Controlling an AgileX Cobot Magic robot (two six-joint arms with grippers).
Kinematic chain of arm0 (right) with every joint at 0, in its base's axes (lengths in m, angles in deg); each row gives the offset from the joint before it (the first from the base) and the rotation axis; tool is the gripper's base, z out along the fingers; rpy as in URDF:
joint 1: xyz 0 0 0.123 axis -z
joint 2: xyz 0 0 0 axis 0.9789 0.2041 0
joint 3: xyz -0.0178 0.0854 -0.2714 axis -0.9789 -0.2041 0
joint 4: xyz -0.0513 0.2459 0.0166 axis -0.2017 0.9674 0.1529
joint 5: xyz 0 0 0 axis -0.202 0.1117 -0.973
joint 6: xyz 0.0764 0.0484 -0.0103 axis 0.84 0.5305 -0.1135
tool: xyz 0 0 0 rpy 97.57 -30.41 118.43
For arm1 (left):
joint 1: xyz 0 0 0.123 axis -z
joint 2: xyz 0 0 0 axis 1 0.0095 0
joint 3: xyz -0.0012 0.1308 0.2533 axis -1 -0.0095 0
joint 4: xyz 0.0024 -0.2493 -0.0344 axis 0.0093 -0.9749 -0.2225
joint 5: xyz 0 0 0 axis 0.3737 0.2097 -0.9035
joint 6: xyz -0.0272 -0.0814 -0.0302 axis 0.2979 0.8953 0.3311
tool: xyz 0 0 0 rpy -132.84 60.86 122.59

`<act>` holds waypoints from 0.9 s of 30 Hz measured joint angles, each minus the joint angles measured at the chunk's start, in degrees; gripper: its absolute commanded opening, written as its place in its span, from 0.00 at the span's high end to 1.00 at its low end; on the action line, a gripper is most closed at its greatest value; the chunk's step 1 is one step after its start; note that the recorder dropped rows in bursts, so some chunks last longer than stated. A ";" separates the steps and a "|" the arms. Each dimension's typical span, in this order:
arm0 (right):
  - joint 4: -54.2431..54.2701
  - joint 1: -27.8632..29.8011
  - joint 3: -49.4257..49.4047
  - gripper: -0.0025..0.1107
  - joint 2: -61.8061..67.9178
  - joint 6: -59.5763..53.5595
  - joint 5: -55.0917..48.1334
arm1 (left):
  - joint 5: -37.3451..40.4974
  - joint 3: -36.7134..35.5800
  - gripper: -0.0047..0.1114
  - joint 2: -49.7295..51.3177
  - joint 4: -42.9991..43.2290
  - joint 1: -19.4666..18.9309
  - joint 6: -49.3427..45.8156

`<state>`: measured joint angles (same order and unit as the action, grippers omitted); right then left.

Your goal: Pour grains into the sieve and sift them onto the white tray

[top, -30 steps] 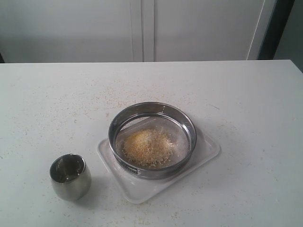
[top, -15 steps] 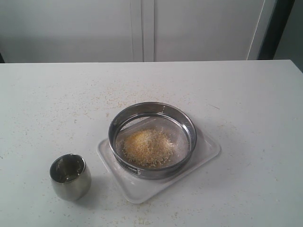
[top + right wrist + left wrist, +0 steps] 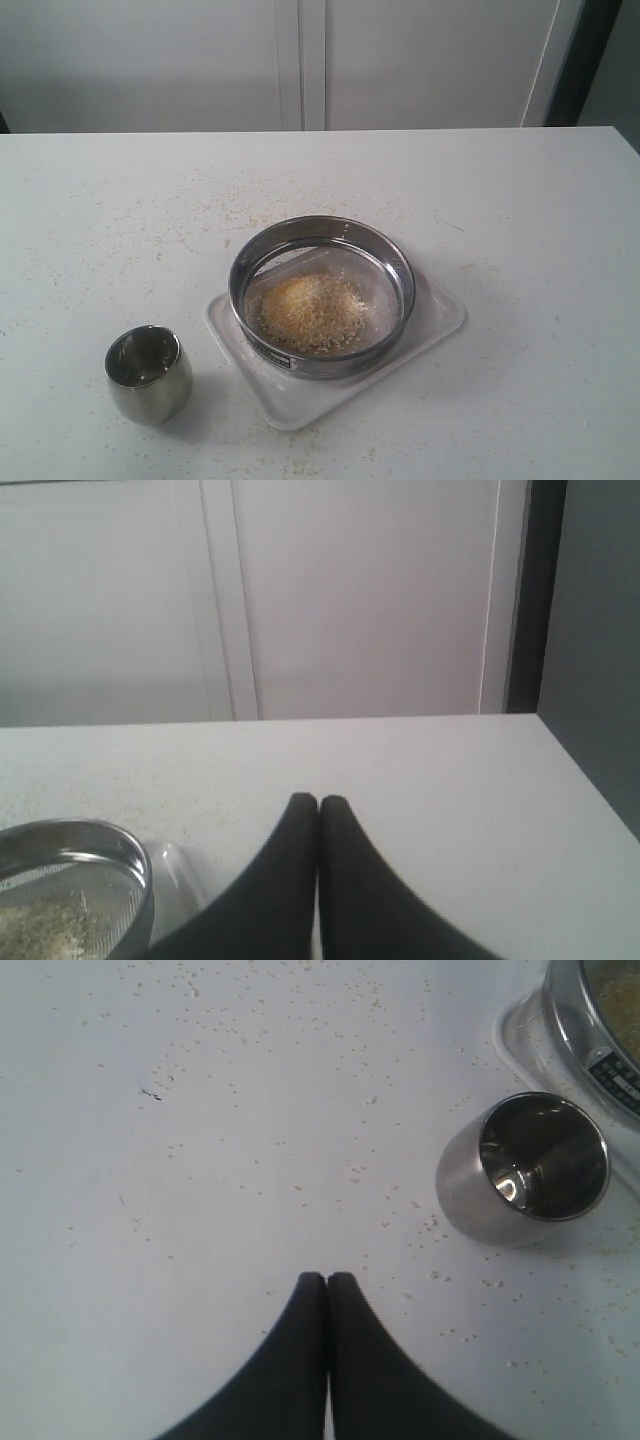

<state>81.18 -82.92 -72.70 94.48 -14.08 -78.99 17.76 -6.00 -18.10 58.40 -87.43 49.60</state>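
- On a broad white matte tabletop [image 3: 520,250], backed by pale cabinet doors, stray yellow specks lie scattered around the work area.
- Near the table's front edge, a flat white rectangular tray with rounded corners and a low rim [image 3: 443,316] lies at an angle to that edge.
- Resting on the tray, a wide round shallow steel sieve with a fine mesh bottom [image 3: 330,224] sits level. Its small label strip faces the front, and the tray's corners show beyond the ring.
- To the left of the tray, near it but not touching, a small rounded shiny steel cup [image 3: 150,385] stands upright with its mouth up.
- Inside the sieve, a low mound of grains [image 3: 312,312], yellow-orange meal mixed with pale kernels, lies on the mesh towards the front.
- Above bare table beside the cup, the left gripper [image 3: 327,1280] hovers, its black fingers pressed together with nothing between them.
- Above the table near the sieve, the right gripper [image 3: 318,802] is likewise closed tight and holds nothing.
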 measured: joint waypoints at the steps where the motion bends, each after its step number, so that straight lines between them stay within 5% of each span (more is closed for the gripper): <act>1: 0.00 0.00 1.19 0.98 2.03 0.00 -0.84 | 0.00 0.00 0.96 0.00 0.00 0.00 0.00; 27: 0.71 0.00 23.58 0.98 41.33 -3.80 -18.03 | 0.00 0.00 0.96 0.00 0.00 0.00 0.00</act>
<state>81.89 -82.92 -49.12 135.82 -17.88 -97.02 17.76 -6.00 -18.10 58.40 -87.43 49.60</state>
